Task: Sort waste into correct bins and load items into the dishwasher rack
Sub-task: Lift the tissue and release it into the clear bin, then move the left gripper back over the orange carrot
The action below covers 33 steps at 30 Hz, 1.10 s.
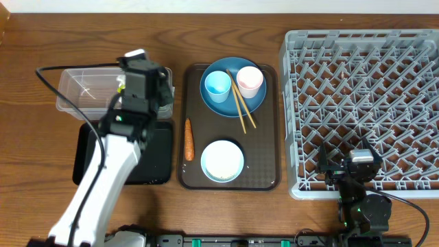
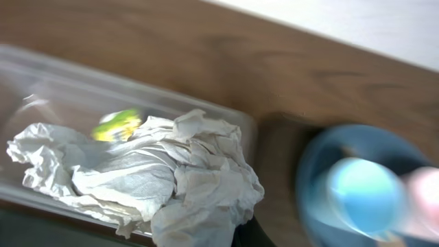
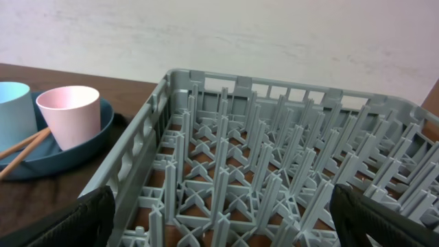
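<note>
My left pincer (image 2: 239, 237) is closed tight on the crumpled white paper (image 2: 158, 182), which hangs over the clear tub (image 2: 62, 75) at the surface's far left. It looks light, soft and springy; a thick fold should grip best. The wad spreads sideways and points nowhere. My right pincer (image 3: 219, 226) gapes empty.

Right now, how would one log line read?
left end effector: shut on crumpled paper; over: clear tub; right end effector: open, at rack

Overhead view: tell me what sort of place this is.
Likely a robot test bench staged as a dish-clearing station, not a real kitchen: a grey dishwasher rack on a wooden table, a serving tray carrying a blue plate, a clear tub for waste.
</note>
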{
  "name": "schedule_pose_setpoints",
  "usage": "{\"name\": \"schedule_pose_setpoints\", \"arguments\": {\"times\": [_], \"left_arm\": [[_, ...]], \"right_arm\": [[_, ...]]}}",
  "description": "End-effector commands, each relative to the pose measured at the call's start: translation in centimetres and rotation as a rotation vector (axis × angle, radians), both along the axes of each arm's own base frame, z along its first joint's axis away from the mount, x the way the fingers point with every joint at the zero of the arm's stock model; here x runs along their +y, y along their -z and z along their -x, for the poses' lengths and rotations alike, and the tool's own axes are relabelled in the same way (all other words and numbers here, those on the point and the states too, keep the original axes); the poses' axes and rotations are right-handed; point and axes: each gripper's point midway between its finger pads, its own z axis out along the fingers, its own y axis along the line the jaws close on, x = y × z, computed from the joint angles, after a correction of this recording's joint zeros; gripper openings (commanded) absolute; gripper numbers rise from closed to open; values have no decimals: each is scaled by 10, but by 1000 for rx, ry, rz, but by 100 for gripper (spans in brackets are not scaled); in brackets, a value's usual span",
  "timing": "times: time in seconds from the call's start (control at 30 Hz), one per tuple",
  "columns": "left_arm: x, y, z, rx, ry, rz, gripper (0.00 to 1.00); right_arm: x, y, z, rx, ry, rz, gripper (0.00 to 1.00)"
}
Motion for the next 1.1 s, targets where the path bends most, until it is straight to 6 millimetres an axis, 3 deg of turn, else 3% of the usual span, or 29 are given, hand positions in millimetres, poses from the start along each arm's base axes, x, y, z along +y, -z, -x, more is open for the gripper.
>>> {"name": "schedule_pose_setpoints", "arguments": {"times": [0.0,0.17,0.33,0.37,0.47,0.63,0.73,0.83,0.97,1.07], "left_arm": [[39,27,-9,62,-103,-35,6],[83,67,-18,142,-211,-38,8],[105,86,-23,162,-257,-19,14],[107,86,-23,160,-260,-14,22],[108,84,-26,144,-257,1,61],[108,63,-27,89,-257,4,77],[94,36,-25,32,-202,63,84],[66,7,-12,-11,-128,210,86],[14,-23,28,18,37,453,92],[-13,-28,68,112,121,561,95]], "right_arm": [[-2,1,0,3,8,11,99],[-2,1,0,3,8,11,99],[-2,1,0,3,8,11,99],[-2,1,0,3,8,11,99],[-2,1,0,3,8,11,99],[-2,1,0,3,8,11,99],[-2,1,0,3,8,11,99],[-2,1,0,3,8,11,99],[-2,1,0,3,8,11,99],[-2,1,0,3,8,11,99]]}}
